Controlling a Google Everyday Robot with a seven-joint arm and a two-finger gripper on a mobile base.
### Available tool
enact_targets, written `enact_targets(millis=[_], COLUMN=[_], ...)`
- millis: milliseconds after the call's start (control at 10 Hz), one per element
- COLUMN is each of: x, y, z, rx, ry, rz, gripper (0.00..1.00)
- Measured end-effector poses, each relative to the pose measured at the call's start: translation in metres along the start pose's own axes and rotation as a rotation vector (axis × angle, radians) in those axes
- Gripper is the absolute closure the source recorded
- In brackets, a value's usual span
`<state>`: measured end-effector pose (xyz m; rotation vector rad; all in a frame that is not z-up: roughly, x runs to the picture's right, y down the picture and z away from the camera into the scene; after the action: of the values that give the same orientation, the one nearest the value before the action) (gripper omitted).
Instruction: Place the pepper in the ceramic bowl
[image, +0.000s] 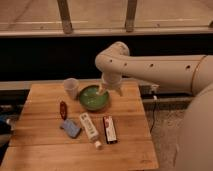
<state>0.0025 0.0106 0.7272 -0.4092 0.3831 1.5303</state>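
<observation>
The pepper is small, slim and dark red. It lies on the wooden table, left of the green ceramic bowl. The bowl sits at the back middle of the table. My gripper hangs from the white arm at the bowl's right rim, well to the right of the pepper. It holds nothing that I can see.
A pale translucent cup stands left of the bowl. In front lie a blue sponge-like object, a white tube and a red-and-white packet. The table's right edge is near a cable.
</observation>
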Motion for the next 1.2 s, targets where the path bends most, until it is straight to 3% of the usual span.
enact_targets(millis=[400, 500, 600, 1200], x=[-0.039, -0.044, -0.044, -0.044], y=[0.094, 0.120, 0.130, 0.128], z=[-0.008, -0.009, -0.010, -0.009], rx=[-0.072, -0.097, -0.109, -0.116], ry=[-0.055, -0.061, -0.062, -0.068], rz=[-0.127, -0.148, -0.158, -0.162], gripper=[0.35, 0.35, 0.35, 0.35])
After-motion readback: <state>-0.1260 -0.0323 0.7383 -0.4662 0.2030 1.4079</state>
